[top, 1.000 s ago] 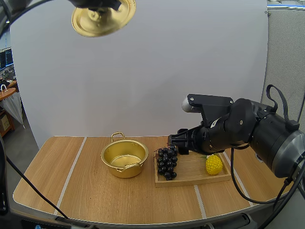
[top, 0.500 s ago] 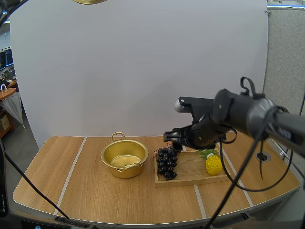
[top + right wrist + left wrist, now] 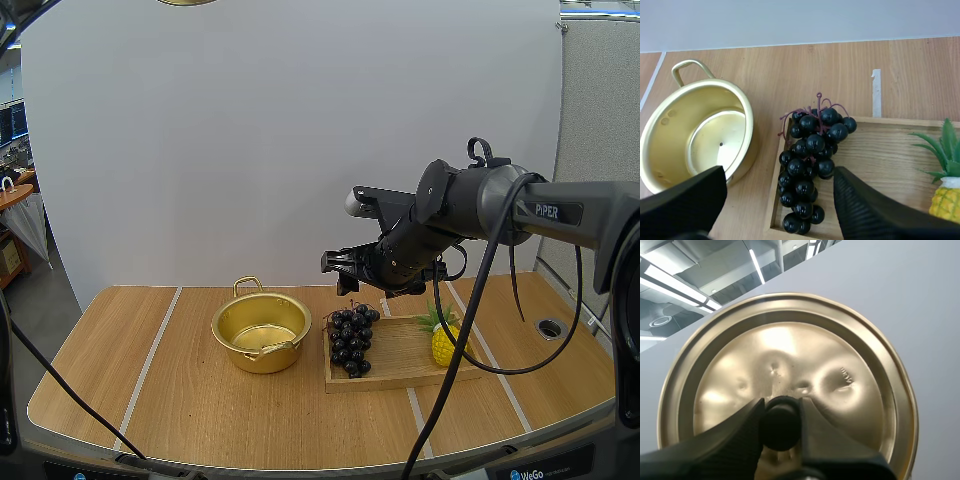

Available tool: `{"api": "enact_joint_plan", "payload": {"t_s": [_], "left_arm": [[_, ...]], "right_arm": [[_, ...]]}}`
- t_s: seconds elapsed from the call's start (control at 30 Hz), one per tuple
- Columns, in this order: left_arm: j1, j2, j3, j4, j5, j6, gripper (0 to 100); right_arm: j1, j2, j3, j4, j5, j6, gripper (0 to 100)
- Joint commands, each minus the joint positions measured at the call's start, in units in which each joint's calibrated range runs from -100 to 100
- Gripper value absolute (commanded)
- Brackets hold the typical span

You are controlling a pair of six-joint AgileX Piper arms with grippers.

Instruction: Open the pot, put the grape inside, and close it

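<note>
1. Hovering above the bunch of grapes [image 3: 350,338], the right tool [image 3: 342,272] is seen in the high view, held clear of the fruit, with its arm reaching in from the right side.
2. In the right wrist view the two black fingers of the right tool [image 3: 779,175] are spread wide apart. Nothing is pinched between them, and the bunch of grapes [image 3: 810,165] lies below the gap.
3. The grapes are laid on the left end of the wooden tray [image 3: 400,375], close against its left edge, with the reddish stem turned toward the far side.
4. A toy pineapple [image 3: 449,343] is found on the right part of the same tray, apart from the grapes.
5. The pot [image 3: 262,333] is set uncovered on the worktop [image 3: 150,380], just beside the tray on its left, with one loop handle turned toward the far side. The gold inside of the pot [image 3: 695,145] is also seen from the right wrist view.
6. In the left wrist view the left tool [image 3: 780,412] is clamped on the black knob [image 3: 780,425] of the gold lid [image 3: 790,355], one finger pressed on each side of the knob.
7. The lid is held high over the worktop, and a sliver of its rim is seen at the very top of the high view, well above the pot.
</note>
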Motion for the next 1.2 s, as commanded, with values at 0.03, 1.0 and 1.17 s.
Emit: {"api": "enact_joint_plan", "payload": {"t_s": [0.03, 1.0, 1.17], "left_arm": [[-0.15, -0.42, -0.48, 0.38, -3.24, -0.6, 0], [-0.15, -0.42, -0.48, 0.38, -3.24, -0.6, 0], [-0.15, -0.42, -0.48, 0.38, -3.24, -0.6, 0]], "right_arm": [[0.34, -0.33, -0.39, 0.73, 0.36, 0.74, 100], [8.05, 21.71, -6.63, -29.29, -6.23, 32.04, 100], [8.05, 24.79, -6.63, -33.77, -9.33, 35.07, 100]]}}
